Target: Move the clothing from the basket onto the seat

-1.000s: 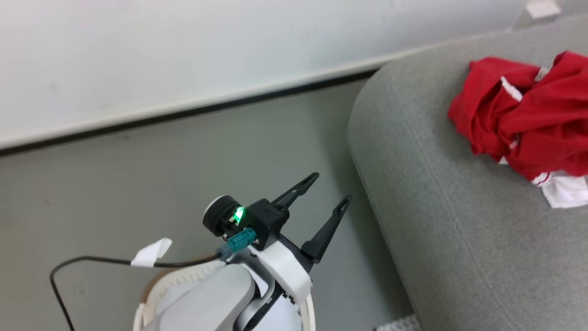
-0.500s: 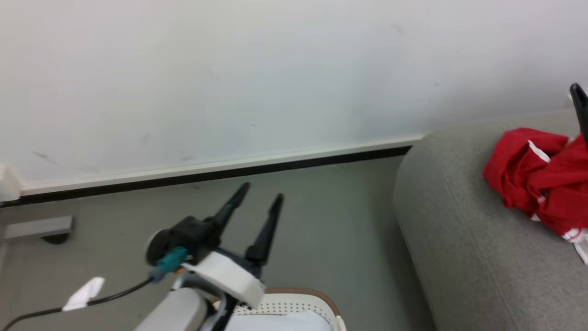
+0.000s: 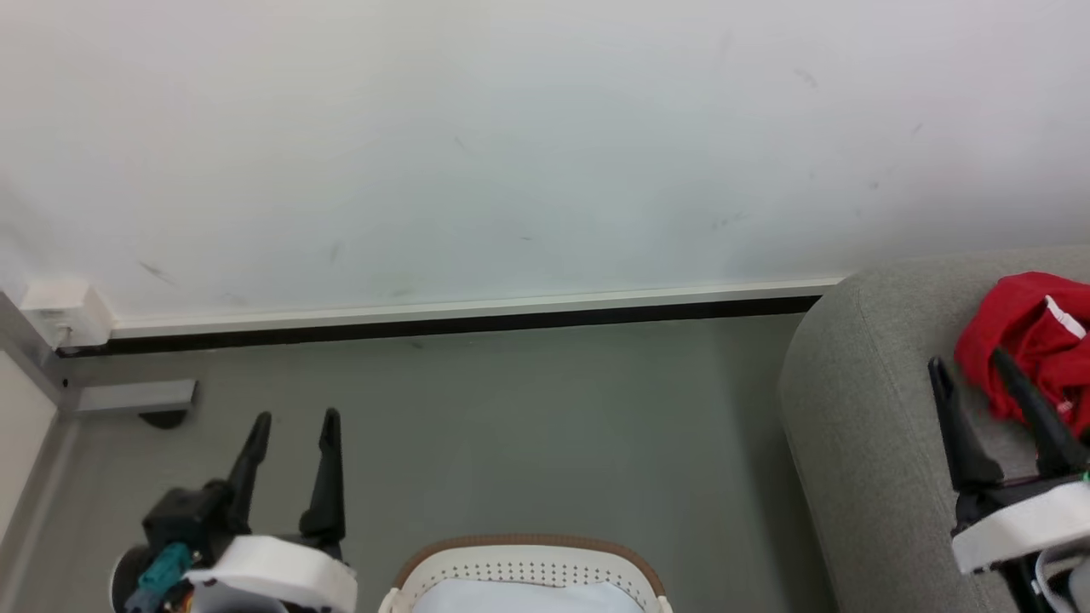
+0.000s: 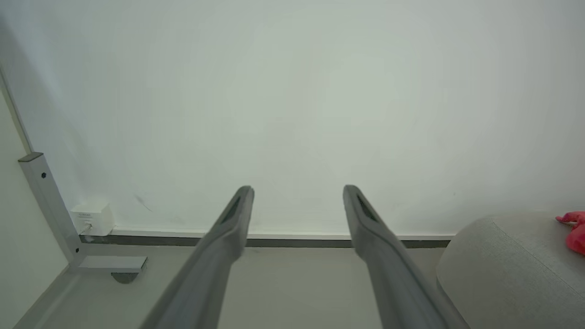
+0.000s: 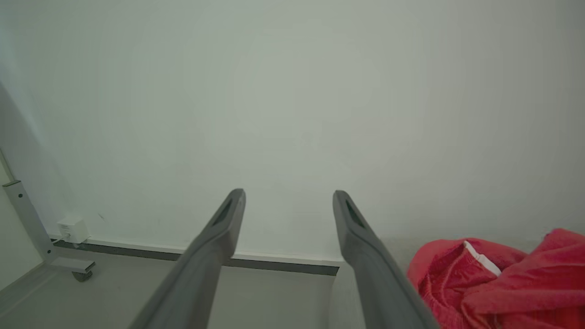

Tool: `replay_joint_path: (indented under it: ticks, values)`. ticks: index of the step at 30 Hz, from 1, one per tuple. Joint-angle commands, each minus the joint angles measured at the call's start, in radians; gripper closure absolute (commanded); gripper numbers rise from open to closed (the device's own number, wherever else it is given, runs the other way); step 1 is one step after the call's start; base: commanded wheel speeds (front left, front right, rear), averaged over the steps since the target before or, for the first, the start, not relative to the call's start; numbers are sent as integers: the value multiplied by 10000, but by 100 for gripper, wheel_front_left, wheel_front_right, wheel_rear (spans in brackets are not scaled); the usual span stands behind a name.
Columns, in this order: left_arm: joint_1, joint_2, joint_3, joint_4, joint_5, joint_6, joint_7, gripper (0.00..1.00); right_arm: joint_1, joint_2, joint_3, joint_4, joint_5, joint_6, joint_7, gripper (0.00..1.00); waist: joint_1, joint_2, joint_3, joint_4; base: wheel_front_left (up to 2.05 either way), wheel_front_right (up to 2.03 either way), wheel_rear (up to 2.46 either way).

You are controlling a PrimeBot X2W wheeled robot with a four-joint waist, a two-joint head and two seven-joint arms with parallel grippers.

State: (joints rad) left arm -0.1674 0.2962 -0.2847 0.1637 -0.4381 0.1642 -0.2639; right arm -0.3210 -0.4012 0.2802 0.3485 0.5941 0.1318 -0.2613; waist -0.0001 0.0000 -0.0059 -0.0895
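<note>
Red clothing (image 3: 1026, 340) with white trim lies bunched on the grey seat (image 3: 860, 426) at the right; it also shows in the right wrist view (image 5: 498, 283) and as a sliver in the left wrist view (image 4: 573, 230). The cream basket (image 3: 528, 566) with a tan rim sits at the bottom centre, with pale material inside. My left gripper (image 3: 294, 419) is open and empty over the floor, left of the basket. My right gripper (image 3: 968, 362) is open and empty above the seat, just left of the clothing.
A white wall with a dark baseboard (image 3: 443, 323) runs across the back. A grey metal frame foot with a caster (image 3: 136, 400) and a small white box (image 3: 64, 311) stand at the far left. Grey floor (image 3: 553, 426) lies between basket and wall.
The head camera has swung left and up, so the seat has slid to the right edge. The left gripper now sits at the lower left, and the right gripper has come into view over the seat.
</note>
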Motion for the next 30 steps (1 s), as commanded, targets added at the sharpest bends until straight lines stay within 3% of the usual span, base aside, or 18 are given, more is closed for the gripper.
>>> replay_joint_path:
  ticks: [1, 5, 12, 22, 30]
  values:
    - [251, -108, 139, 50, 86, -72, -6, 0, 317, 136, -236, -180, -252, -23, -37, 0, 1, 0, 16, 69, 0, 0, 0]
    - [837, -667, 788, 236, 330, -396, -6, 0, 1311, 1039, -1119, -888, -1389, -23, -38, 0, 1, 0, 52, 163, 0, 0, 0]
    - [1252, -1467, 1605, 616, 1040, -1489, -7, 0, 2259, 2226, -1800, -1501, -2735, -23, -40, 0, 1, 0, 76, 332, 0, 0, 0]
    - [1156, -2027, 2427, 934, 2075, -2118, -7, 0, 2333, 2582, -1969, -1423, -3049, -23, -42, 0, 1, 0, 5, 309, 0, 0, 0]
    - [1126, -2245, 2823, 1038, 2469, -2339, -7, 0, 2355, 2617, -2049, -1407, -3047, -23, -43, 0, 1, 0, 1, 287, 0, 0, 0]
